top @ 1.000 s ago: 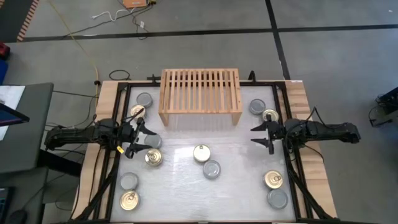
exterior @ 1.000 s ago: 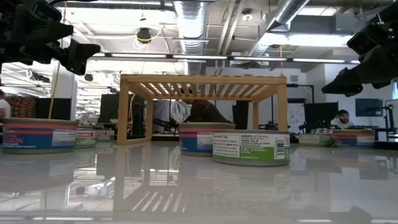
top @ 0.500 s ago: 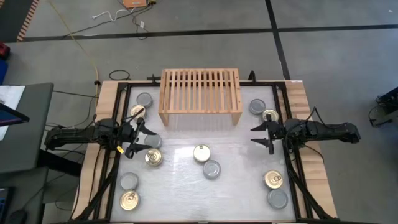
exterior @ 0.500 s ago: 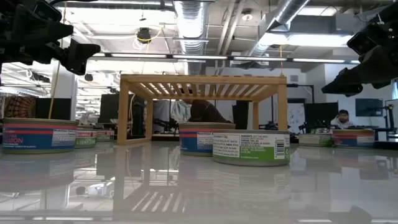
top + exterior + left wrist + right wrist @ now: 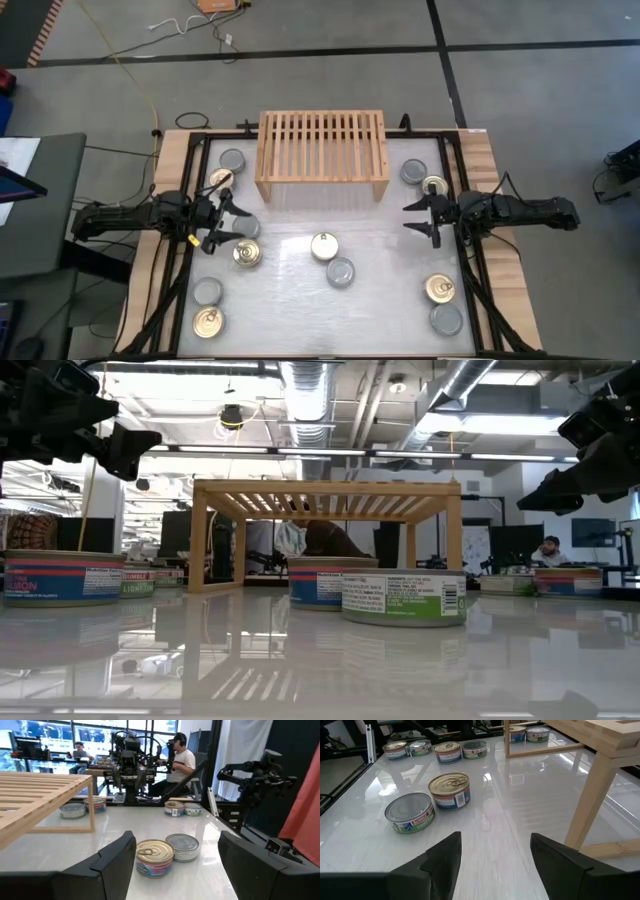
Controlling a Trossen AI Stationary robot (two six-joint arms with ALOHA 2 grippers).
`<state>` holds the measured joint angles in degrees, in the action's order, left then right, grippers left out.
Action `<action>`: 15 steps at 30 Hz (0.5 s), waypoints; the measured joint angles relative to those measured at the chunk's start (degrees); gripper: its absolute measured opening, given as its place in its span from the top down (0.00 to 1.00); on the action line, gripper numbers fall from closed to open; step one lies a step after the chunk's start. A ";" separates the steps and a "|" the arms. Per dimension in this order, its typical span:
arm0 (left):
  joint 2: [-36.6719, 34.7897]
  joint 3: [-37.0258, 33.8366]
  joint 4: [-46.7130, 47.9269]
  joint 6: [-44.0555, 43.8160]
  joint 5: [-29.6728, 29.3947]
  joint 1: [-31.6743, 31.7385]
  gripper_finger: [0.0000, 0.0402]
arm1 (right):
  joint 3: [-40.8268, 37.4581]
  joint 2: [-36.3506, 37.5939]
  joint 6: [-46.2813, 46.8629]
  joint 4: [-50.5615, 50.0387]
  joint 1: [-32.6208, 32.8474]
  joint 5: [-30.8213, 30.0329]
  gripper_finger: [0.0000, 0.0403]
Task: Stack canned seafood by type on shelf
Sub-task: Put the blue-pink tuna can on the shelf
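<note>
The canned seafood lies scattered on the white table: a gold-topped tin [image 5: 323, 245] and a silver-topped tin [image 5: 340, 271] at the centre, more along the left [image 5: 207, 322] and right [image 5: 440, 289] sides. All rest flat on their bases. The light-wood slatted shelf [image 5: 322, 150] stands on its side legs at the far middle, with nothing on top. My left gripper [image 5: 243, 224] hovers open at the left side, above a silver tin [image 5: 248, 228]. My right gripper [image 5: 410, 217] hovers open at the right side. The left wrist view shows the two centre tins [image 5: 154, 857] ahead of the fingers.
Two tins [image 5: 232, 160] sit left of the shelf and two [image 5: 413, 171] right of it. Black frame rails [image 5: 470, 290] run along the table's sides. Bare table lies between the shelf and the centre tins. People sit at desks [image 5: 180, 760] in the room beyond.
</note>
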<state>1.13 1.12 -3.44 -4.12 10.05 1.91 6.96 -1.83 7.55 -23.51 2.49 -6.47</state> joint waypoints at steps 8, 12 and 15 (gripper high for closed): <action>-0.02 -0.01 0.15 -0.21 -0.65 -0.02 0.32 | -0.01 -0.01 0.00 0.00 0.00 -0.01 0.34; 0.00 0.00 -0.50 -0.35 -2.58 -0.02 0.32 | -0.02 0.00 0.02 -0.01 0.00 0.00 0.34; -0.02 -0.02 -3.40 -2.00 -7.35 0.00 0.32 | -0.02 0.00 0.01 -0.01 -0.01 0.01 0.34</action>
<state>1.10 1.10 -6.84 -6.12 2.70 1.91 6.94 -1.83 7.56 -23.52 2.48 -6.46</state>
